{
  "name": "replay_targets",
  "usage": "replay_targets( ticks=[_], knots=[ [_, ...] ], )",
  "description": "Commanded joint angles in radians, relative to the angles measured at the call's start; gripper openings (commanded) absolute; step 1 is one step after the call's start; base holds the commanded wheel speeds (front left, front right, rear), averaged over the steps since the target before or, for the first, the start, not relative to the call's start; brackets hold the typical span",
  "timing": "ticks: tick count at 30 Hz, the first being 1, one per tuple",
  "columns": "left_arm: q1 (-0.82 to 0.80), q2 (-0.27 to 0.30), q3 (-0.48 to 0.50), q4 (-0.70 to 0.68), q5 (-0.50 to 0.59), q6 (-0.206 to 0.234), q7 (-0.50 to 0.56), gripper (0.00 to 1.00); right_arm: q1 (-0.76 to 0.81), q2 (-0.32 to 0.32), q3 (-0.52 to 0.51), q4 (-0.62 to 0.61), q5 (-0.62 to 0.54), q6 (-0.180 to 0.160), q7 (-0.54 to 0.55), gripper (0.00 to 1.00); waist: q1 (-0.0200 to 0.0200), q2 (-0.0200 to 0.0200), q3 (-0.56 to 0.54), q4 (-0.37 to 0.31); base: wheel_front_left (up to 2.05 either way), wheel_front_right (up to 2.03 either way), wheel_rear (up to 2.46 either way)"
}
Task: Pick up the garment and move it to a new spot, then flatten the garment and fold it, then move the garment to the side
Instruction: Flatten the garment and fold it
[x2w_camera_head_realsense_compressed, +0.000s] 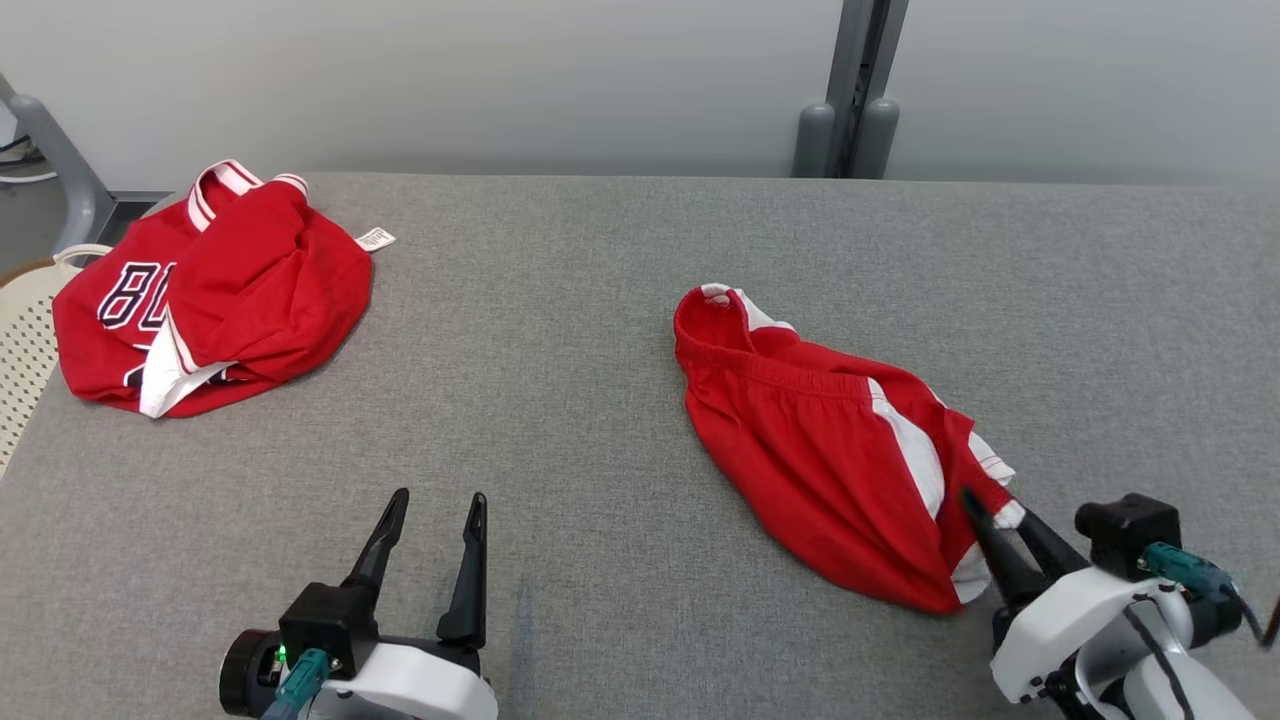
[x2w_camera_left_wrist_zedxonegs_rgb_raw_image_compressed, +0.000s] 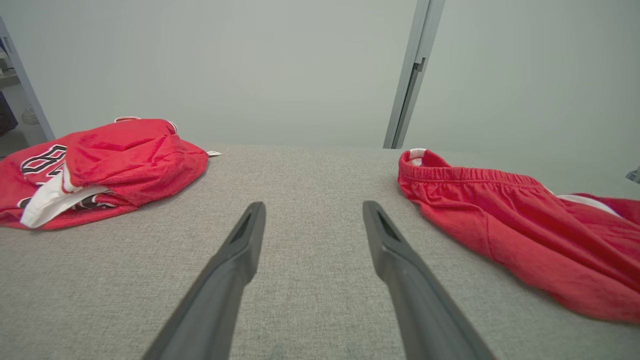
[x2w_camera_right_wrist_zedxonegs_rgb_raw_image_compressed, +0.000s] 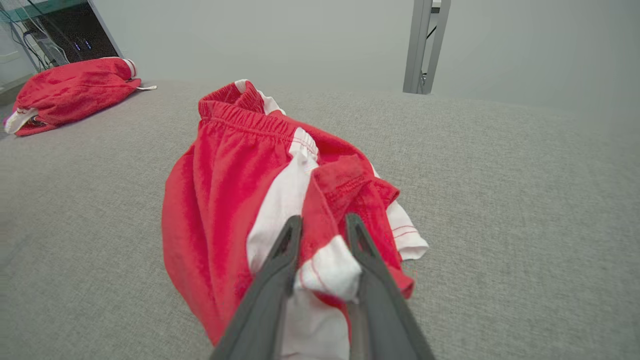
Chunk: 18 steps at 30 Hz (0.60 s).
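Pinched in the right gripper (x2w_camera_right_wrist_zedxonegs_rgb_raw_image_compressed: 323, 220), fingers set close together on it: a red-and-white fold at the leg hem of the shorts (x2w_camera_head_realsense_compressed: 820, 450). Crumpled on the right half of the table (x2w_camera_head_realsense_compressed: 560, 420), waistband toward the far side, hem end nearest the robot. Hidden under the fingers in the right wrist view: the lowest bit of that hem. Lost in the folds: the underside and the second leg. Cut off at the bottom of the head view: both forearms. Low at the left, left gripper (x2w_camera_head_realsense_compressed: 440, 495), fingers spread wide with nothing between them but bare tabletop, well apart from the shorts. Heaped at the far left corner: jersey (x2w_camera_head_realsense_compressed: 270, 290), red with white trim, dark number only half readable, left edge at or over the table's side, cannot tell which. Just beside that side, mostly out of frame: cream perforated basket (x2w_camera_head_realsense_compressed: 20, 350) and, behind it, a grey frame (x2w_camera_head_realsense_compressed: 60, 170). Grey woven covering over the whole top, flat and even. Behind: plain pale wall (x2w_camera_head_realsense_compressed: 500, 80), with a grey post (x2w_camera_head_realsense_compressed: 858, 90) rising at the far edge. Broad bare stretch between the two garments, more along the far side and out to the right edge.
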Motion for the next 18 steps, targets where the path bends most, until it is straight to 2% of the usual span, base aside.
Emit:
replay_targets(
  ticks=[1,8,17,18],
  knots=[
    [-0.008,0.004,0.006,-0.003,-0.001,0.005,-0.001,1.0,-0.001,-0.012,-0.017,-0.007,0.022,0.0,-0.007,0.0,0.0,-0.0001,0.0,-0.001,0.0,0.0,0.0],
    [-0.001,0.004,0.01,-0.005,-0.002,0.006,0.0,1.0,0.035,0.013,-0.167,0.011,0.116,0.0,-0.05,0.0,0.0,-0.0001,0.001,-0.023,0.0,0.0,0.0],
    [-0.012,0.004,0.009,-0.002,0.007,0.0,0.0,1.0,0.035,0.058,-0.327,0.162,0.172,0.0,-0.123,0.0,0.0,-0.0001,0.012,-0.045,0.0,0.0,0.0],
    [-0.013,0.004,0.01,0.0,0.008,-0.001,0.0,1.0,0.029,0.061,-0.337,0.183,0.168,0.0,-0.132,0.17,0.0,-0.0001,0.013,-0.046,0.0,0.0,0.0]
  ],
)
